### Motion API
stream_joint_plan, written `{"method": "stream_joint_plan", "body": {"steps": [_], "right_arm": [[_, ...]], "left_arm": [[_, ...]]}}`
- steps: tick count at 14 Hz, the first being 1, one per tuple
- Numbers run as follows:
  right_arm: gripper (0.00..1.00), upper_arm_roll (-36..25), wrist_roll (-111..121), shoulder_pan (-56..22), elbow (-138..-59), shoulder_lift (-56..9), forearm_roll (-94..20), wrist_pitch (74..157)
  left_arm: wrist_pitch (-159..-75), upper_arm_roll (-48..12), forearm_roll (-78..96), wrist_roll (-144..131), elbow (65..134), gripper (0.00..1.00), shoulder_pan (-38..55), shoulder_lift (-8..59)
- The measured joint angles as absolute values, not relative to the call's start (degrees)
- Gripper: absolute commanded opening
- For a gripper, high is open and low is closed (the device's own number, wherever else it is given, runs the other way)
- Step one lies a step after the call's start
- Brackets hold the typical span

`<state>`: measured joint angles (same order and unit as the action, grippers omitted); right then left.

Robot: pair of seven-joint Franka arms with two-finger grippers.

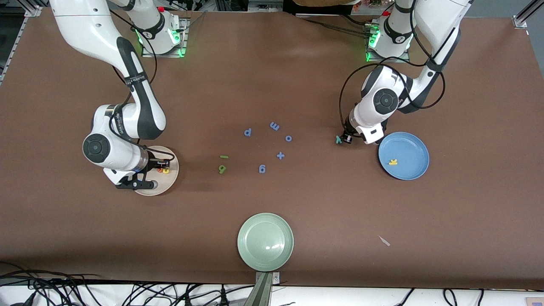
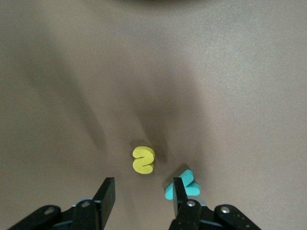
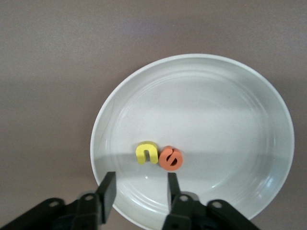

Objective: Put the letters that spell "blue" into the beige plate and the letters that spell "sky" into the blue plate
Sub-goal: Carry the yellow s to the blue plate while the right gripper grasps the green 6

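Pale green plate (image 1: 265,242) sits unused; left gripper (image 2: 144,194), jaws spread, should probably center on yellow s (image 2: 143,160), while right gripper (image 3: 139,191) hangs spread over beige plate (image 3: 230,86).

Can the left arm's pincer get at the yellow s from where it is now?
Probably yes. The left pincer hangs open over bare table with the yellow s just ahead of its fingertips. Nothing covers the s; only the teal y lies close beside one finger and might get nudged.

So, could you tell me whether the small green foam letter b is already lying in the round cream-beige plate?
No, the small green foam letter b lies on the bare brown table, apart from the round cream-beige plate.
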<state>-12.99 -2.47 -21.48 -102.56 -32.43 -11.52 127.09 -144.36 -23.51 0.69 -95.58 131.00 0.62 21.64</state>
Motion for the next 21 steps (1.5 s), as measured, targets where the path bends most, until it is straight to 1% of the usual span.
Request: {"method": "stream_joint_plan", "body": {"steps": [3, 7, 9, 10, 11, 12, 13, 15, 18, 21], "right_arm": [[0.63, -12.5, -5.0, -21.8, -102.6, -32.1, -12.0, 127.1], [0.63, -7.3, -16.6, -23.3, -102.1, -31.4, -12.2, 127.9], [0.63, -6.5, -22.8, -26.0, -101.9, -31.5, -12.2, 129.8], [0.63, -6.4, -26.0, -27.7, -101.7, -31.7, -12.2, 130.9], [0.63, -6.3, -29.0, -29.3, -101.1, -32.3, -12.2, 132.0], [0.63, -6.3, -31.7, -30.8, -100.1, -33.2, -12.2, 132.7], [0.63, -6.3, -33.8, -31.7, -98.8, -34.3, -12.2, 133.0], [0.63, -6.3, -35.8, -32.6, -97.0, -36.5, -12.2, 134.0], [0.63, -6.3, -36.2, -33.2, -96.6, -39.3, -12.2, 137.4], [0.63, -6.3, -36.9, -33.9, -96.6, -40.7, -12.2, 139.2]], "left_arm": [[-146.4, -23.3, -3.6, -99.8, 131.2, 0.56, 0.6, 23.3], [-147.4, -23.3, -6.0, -101.6, 131.1, 0.53, 0.3, 24.6], [-147.4, -23.3, -6.0, -101.7, 131.1, 0.44, 0.2, 24.6], [-147.4, -23.3, -6.0, -101.7, 131.1, 0.36, 0.2, 24.6], [-147.6, -23.3, -6.0, -101.7, 131.0, 0.26, 0.2, 24.6], [-147.6, -23.3, -6.0, -101.8, 130.9, 0.19, 0.2, 24.5], [-147.6, -23.3, -6.0, -101.8, 130.9, 0.15, 0.1, 24.5], [-147.6, -23.3, -6.0, -101.9, 130.9, 0.02, 0.1, 24.5], [-146.7, -23.3, -6.0, -101.9, 130.9, 0.02, 0.0, 24.3], [-142.8, -23.2, -6.3, -101.6, 129.9, 0.02, -2.2, 21.9]]}}
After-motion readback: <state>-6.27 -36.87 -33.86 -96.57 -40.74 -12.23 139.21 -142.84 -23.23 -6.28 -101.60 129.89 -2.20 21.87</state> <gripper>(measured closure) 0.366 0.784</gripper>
